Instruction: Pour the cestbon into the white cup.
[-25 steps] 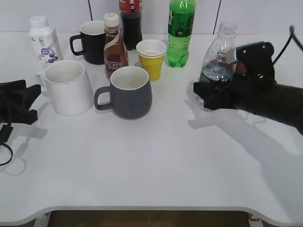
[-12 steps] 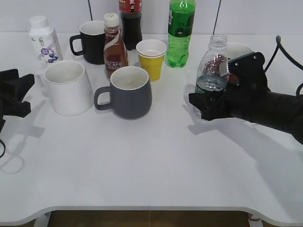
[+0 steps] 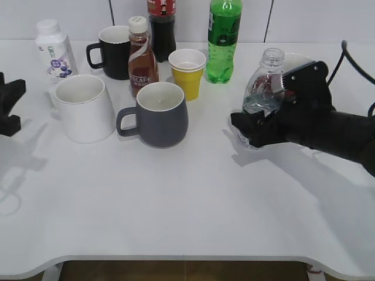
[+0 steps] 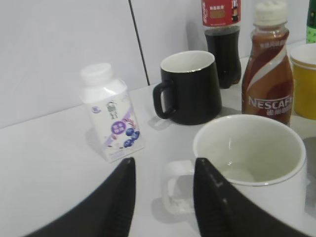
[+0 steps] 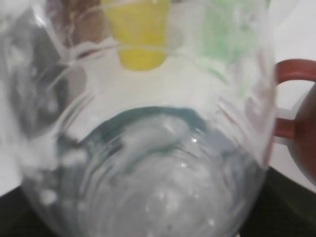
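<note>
The cestbon [image 3: 261,88], a clear ribbed bottle with a dark green label and no cap, stands near upright at the right of the table. My right gripper [image 3: 256,126] is open around its lower body. In the right wrist view the bottle [image 5: 148,163] fills the frame and hides the jaws. The white cup [image 3: 85,109] stands at the left, its handle toward my left gripper [image 3: 7,106] at the left edge. In the left wrist view my left gripper [image 4: 164,163] is open and empty, its fingers either side of the handle of the cup [image 4: 256,163], short of it.
A grey mug [image 3: 159,115] stands between the white cup and the bottle. Behind are a black mug [image 3: 114,51], a Nescafe bottle [image 3: 140,55], a yellow paper cup [image 3: 187,71], a green soda bottle [image 3: 222,38], a cola bottle [image 3: 162,23] and a white drink bottle [image 3: 54,50].
My right gripper has opened and let go of the cestbon. My left gripper has shifted left and up toward the view's edge.
</note>
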